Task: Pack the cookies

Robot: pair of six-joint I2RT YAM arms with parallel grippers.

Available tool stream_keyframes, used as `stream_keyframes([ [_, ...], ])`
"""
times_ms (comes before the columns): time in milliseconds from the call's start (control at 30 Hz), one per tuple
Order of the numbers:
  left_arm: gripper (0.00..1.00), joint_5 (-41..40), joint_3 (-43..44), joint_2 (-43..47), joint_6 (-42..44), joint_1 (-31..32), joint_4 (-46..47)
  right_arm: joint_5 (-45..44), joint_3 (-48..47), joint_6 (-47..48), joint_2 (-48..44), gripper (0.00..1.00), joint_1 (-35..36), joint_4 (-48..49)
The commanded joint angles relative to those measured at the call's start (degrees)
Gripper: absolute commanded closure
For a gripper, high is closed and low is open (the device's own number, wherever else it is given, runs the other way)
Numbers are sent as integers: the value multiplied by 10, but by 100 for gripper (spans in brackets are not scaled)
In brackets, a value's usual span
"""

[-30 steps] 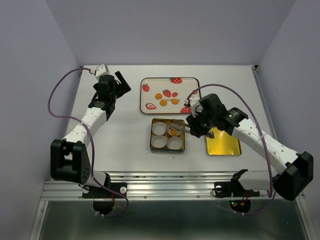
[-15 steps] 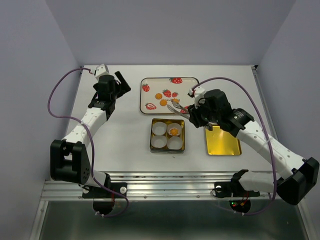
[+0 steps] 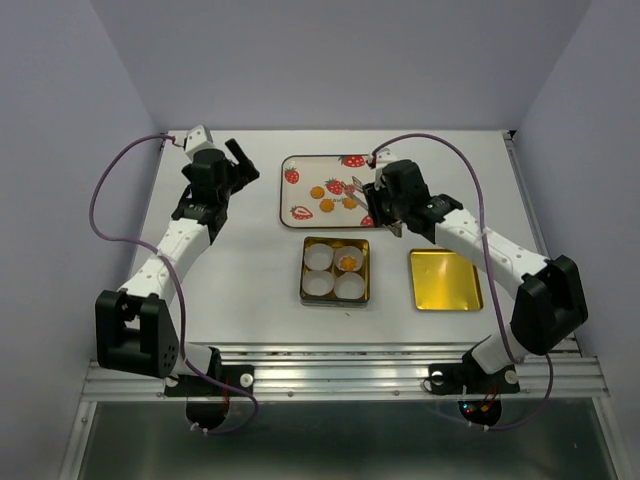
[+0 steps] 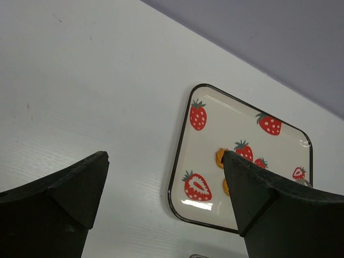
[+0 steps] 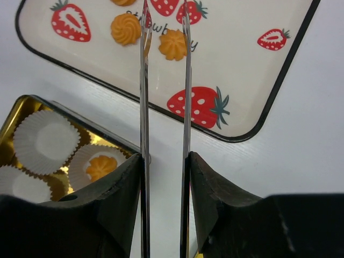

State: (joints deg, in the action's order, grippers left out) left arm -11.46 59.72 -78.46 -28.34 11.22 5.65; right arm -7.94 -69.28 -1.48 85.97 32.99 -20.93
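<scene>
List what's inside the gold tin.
Four white paper cups in the tin; a cookie in the far-right one, the rest look empty. Tin floor beneath is covered.

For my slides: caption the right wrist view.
Tweezers in the right gripper hover over a cookie on the tray; another sits in the tin.

On the table [image 3: 250,270] the tray [image 3: 300,172] lies at the back, near the middle, with three cookies [image 3: 327,206] on it. Just in front sits the tin [image 3: 303,285], with four paper cups [image 3: 320,258] inside. The back-right cup holds one cookie [image 3: 347,263]. The lid [image 3: 445,280] lies right of the tin, apart from it. The left tool [image 4: 164,161] hangs left of the tray. The right tool [image 5: 164,161] is at the tray's right side, its tweezers [image 5: 143,107] over the tray, tips seemingly astride the rightmost cookie.
</scene>
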Motion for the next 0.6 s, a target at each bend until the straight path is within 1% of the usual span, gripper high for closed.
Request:
stream_keyframes([
  [0,1,-10,4,19,-2,3,4,7,-32,-18,21,55,-24,47],
  [267,1,-1,3,14,-6,4,-1,28,-37,-13,67,50,-38,54],
  [400,1,-2,9,8,-8,4,-10,39,-36,-8,77,48,-38,54],
  [567,1,-3,7,7,-9,4,-12,41,-32,-1,84,47,-43,54],
])
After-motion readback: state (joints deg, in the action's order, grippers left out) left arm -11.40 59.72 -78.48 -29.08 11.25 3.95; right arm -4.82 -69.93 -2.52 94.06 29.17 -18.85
